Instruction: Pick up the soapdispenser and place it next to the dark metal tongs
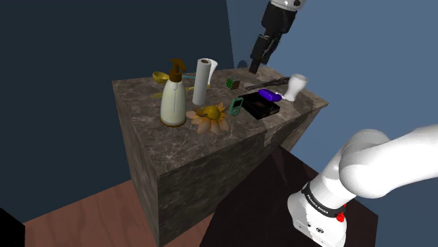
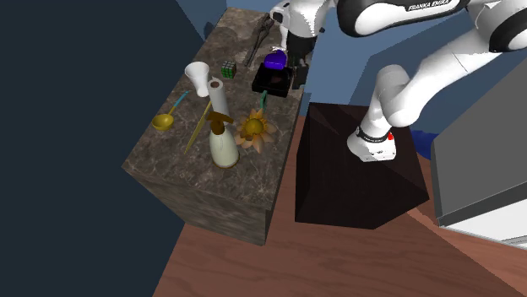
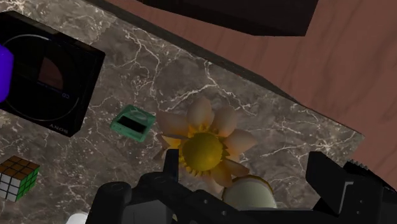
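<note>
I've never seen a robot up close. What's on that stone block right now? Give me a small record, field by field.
surface: marbled stone counter
soap dispenser: cream body with a brown pump, upright on the counter
beside it: flower, lying flat
tongs: dark, lying at the counter's far end, near a white vase
gripper: black, in the air above the tongs' end of the counter, well apart from the soap dispenser
task status: soap dispenser not yet picked up
</note>
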Robot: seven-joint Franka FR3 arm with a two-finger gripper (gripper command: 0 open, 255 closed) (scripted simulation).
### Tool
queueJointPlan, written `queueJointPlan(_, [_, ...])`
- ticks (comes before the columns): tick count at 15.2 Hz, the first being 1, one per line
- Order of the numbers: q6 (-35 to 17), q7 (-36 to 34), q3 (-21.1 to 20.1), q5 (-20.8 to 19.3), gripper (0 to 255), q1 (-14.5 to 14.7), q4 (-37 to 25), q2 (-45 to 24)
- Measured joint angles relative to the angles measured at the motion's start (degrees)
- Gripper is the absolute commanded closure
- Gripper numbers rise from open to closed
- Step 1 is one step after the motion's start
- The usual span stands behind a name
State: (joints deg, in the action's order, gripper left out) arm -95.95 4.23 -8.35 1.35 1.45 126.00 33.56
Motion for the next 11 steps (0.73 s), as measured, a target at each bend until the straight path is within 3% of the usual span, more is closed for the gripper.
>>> queueJointPlan(11, [-5.6,-6.4,-6.3,-3.8,0,0.3,-18.4,-23.9])
